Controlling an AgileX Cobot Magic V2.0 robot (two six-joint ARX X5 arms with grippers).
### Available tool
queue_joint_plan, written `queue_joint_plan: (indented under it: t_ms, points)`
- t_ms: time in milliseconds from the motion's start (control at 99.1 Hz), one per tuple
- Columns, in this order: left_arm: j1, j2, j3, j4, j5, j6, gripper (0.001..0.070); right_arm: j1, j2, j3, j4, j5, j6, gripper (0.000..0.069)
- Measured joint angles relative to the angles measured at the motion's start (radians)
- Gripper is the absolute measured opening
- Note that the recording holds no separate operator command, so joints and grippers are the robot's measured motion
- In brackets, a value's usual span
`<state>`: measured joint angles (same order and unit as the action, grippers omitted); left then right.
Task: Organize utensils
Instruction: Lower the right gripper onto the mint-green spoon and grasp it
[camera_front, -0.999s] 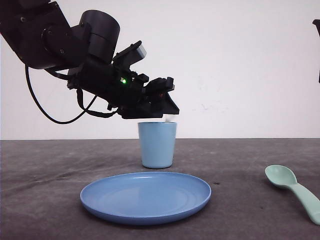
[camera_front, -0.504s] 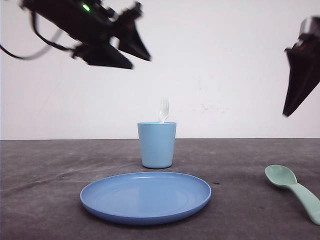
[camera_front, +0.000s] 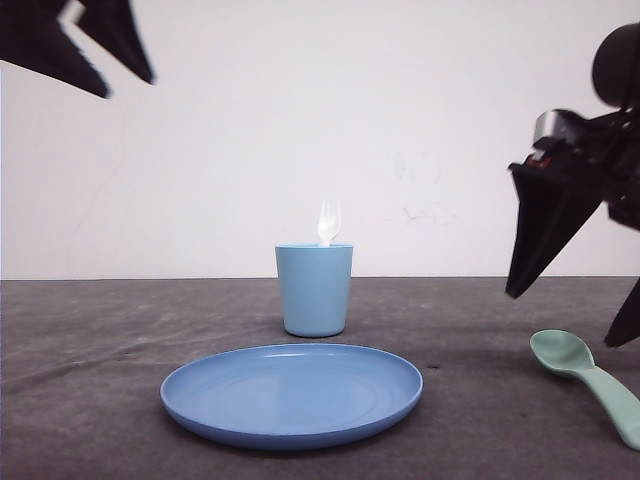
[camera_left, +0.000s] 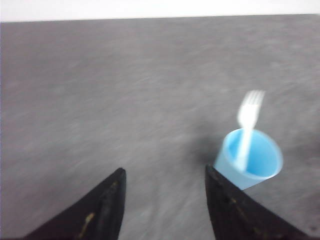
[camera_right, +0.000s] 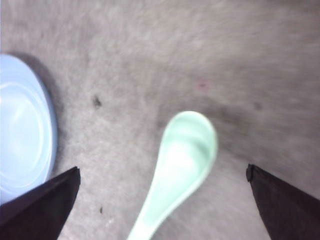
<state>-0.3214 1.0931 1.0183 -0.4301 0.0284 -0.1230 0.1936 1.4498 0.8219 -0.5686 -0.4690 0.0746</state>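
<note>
Tabletop (camera_front: 80, 400): a dark grey, matte, slightly mottled surface that carries everything; it runs back to a plain white wall.

Plate (camera_front: 291, 393): round, blue, smooth plastic with a shallow raised rim, lying flat in front of the cup and holding nothing.

My right claw (camera_front: 570, 315): black, with tapered wedge-shaped fingers spread wide and gripping nothing; it hangs just above the spoon, bracketing the bowl, which I judge to be the approach for a pick-up.

My left claw (camera_left: 165, 200): also parted and holding nothing, raised high at the far left, well apart from the cup.

Cup (camera_front: 314, 289): light blue, smooth, tapering slightly toward its base, standing upright behind the plate as the holder for the cutlery.

Spoon (camera_right: 177, 165): mint-green plastic with a rounded, glossy bowl and a thick handle, lying flat on the tabletop at my right, well apart from the plate.

Fork (camera_front: 327, 222): small, white plastic, standing handle-down inside the cup with its tines above the rim.
</note>
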Motion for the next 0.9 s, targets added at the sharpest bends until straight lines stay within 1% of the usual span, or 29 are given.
queue_joint_plan:
  t_ms: [91, 182, 373, 434, 494, 545, 676, 807, 898]
  points:
    - [0.016, -0.047, 0.0, -0.074, -0.033, 0.0, 0.0299, 0.016, 0.021, 0.0, 0.015, 0.0, 0.0, 0.0622]
    - [0.027, -0.089, 0.0, -0.137, -0.05, 0.0, 0.0299, 0.026, 0.036, 0.0, 0.027, 0.0, 0.0, 0.0609]
    - [0.036, -0.161, 0.0, -0.221, -0.053, 0.0, 0.0299, 0.035, 0.042, 0.0, 0.05, 0.0, 0.0, 0.0597]
    - [0.036, -0.179, 0.0, -0.236, -0.053, 0.0, 0.0299, 0.035, 0.042, 0.0, 0.053, 0.001, 0.0, 0.055]
    - [0.036, -0.193, 0.0, -0.245, -0.053, 0.0, 0.0299, 0.035, 0.042, 0.0, 0.053, 0.012, 0.0, 0.0473]
    - [0.036, -0.204, 0.0, -0.256, -0.053, 0.0, 0.0299, 0.035, 0.042, 0.0, 0.053, 0.027, 0.0, 0.0427]
    - [0.036, -0.219, 0.0, -0.266, -0.053, 0.0, 0.0299, 0.035, 0.042, 0.0, 0.054, 0.031, 0.0, 0.0372]
    - [0.036, -0.226, 0.0, -0.266, -0.053, 0.0, 0.0299, 0.035, 0.042, 0.0, 0.054, 0.043, 0.0, 0.0286]
    - [0.036, -0.226, 0.0, -0.266, -0.053, 0.0, 0.0299, 0.035, 0.046, 0.0, 0.053, 0.063, 0.0, 0.0246]
